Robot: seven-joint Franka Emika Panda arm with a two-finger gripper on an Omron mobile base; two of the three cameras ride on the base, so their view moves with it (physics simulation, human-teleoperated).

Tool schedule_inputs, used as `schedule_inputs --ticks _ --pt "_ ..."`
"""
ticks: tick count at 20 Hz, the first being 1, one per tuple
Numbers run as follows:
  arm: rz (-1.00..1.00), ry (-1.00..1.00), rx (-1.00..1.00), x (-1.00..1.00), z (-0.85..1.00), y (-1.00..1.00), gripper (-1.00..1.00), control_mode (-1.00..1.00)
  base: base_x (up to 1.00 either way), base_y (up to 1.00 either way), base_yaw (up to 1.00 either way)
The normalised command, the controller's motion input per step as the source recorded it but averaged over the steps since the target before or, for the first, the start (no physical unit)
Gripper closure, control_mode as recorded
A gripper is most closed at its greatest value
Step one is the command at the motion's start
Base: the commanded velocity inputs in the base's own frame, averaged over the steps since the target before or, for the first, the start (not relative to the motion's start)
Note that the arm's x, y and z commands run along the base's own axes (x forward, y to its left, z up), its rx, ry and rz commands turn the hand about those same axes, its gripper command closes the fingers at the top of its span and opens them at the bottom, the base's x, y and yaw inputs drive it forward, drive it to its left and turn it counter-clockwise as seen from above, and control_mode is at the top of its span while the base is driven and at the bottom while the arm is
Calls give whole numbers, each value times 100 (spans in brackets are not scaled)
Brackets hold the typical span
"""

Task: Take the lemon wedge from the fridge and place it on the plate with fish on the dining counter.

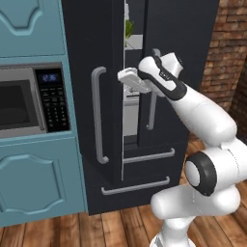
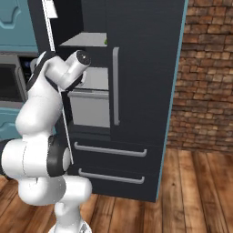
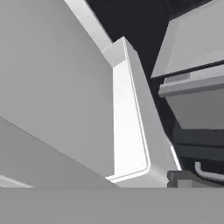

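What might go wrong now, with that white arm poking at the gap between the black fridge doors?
The fridge doors are only partly open, so the end effector or wrist could catch on a door edge. The arm leans against the left door's edge in the right base view and might jam. A green item on the shelf could get knocked.

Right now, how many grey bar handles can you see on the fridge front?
4: a vertical one on the left door, a vertical one on the right door, and two horizontal ones on the upper drawer and the lower drawer.

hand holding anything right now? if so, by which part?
Nothing held. The hand is open at the gap of the fridge's partly open left door.
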Motion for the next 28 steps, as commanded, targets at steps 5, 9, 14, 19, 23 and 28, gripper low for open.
schedule_inputs --ticks 5,9,14,19,23,28 --pt "29 -5 0 33 -9 100 -100 -100 0 0 0" --pt "20 -10 -2 25 -23 100 -100 -100 0 0 0" --pt "8 -27 -6 -2 -31 100 -100 -100 0 0 0" --pt "1 -30 -5 0 -21 100 -100 -100 0 0 0" --pt "1 -6 3 22 -11 92 -100 -100 0 0 0" --pt "-5 -7 4 -26 19 -17 -100 -100 0 0 0"
